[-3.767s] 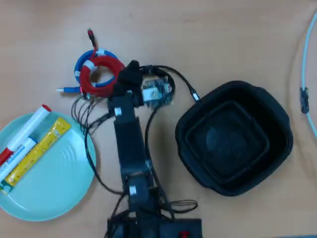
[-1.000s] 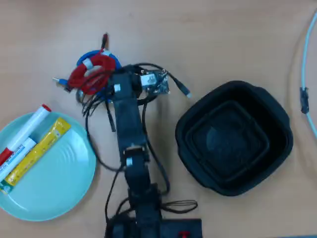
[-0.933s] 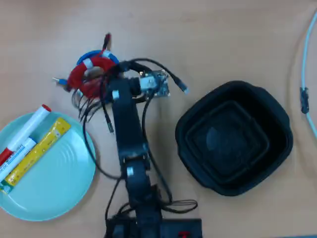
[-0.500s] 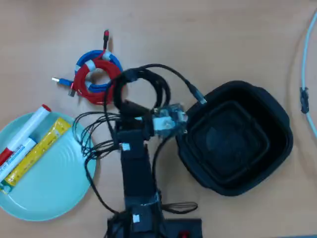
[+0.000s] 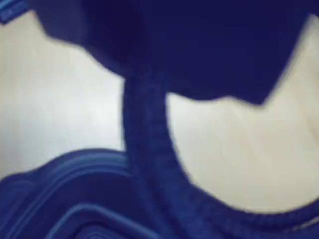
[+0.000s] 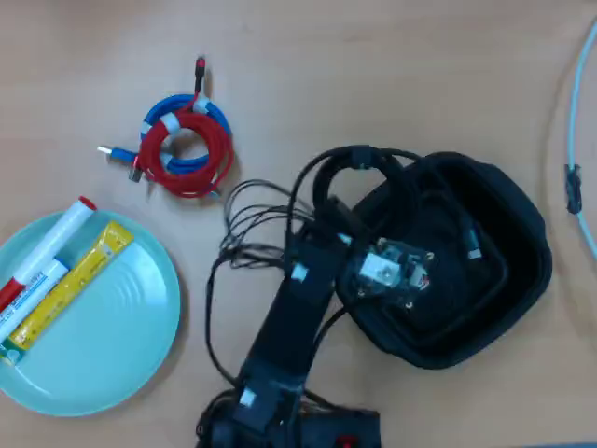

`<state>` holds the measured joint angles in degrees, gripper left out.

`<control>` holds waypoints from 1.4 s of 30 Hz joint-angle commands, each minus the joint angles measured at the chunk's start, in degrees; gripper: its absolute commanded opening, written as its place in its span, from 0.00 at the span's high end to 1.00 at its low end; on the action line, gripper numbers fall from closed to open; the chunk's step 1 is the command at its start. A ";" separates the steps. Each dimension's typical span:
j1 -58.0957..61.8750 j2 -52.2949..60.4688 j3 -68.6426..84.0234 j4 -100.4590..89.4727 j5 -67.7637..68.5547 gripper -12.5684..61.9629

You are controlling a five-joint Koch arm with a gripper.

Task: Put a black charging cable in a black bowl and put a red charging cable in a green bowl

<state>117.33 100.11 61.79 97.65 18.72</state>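
Observation:
The black charging cable (image 6: pixel 354 149) hangs in a loose loop from my gripper (image 6: pixel 409 280), which is shut on it above the left part of the black bowl (image 6: pixel 438 353). One plug end (image 6: pixel 474 247) dangles inside the bowl, while part of the loop reaches out over the bowl's upper-left rim. The blurred wrist view shows the cable (image 5: pixel 144 149) dropping from the dark jaws past the bowl's rim (image 5: pixel 55 169). The red charging cable (image 6: pixel 191 154) lies coiled on the table at the upper left. The green bowl (image 6: pixel 112 341) sits at the lower left.
A blue coiled cable (image 6: pixel 177 112) lies under the red one. A marker (image 6: pixel 42 257) and a yellow packet (image 6: pixel 70 294) rest in the green bowl. The arm's own wires (image 6: pixel 244 224) fan out left of the wrist. A pale cord (image 6: pixel 571 140) runs along the right edge.
The arm has swung right, from beside the red and blue coils to above the black bowl, carrying the black cable. The red coil stays on the table.

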 commanded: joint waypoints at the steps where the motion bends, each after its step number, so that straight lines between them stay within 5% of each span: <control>1: 3.87 -3.25 -2.55 -5.19 -7.56 0.93; 8: 13.36 -19.51 -3.08 -8.61 -11.51 0.93; 20: 23.55 -22.41 3.08 -12.39 -11.34 0.91; 29: 22.76 -21.36 14.50 -23.47 -12.39 0.45; 36: 13.71 -12.13 14.06 -23.12 -17.75 0.41; 42: -6.94 -8.88 12.92 -23.82 -32.61 0.41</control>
<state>115.31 88.33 77.96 76.03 -9.23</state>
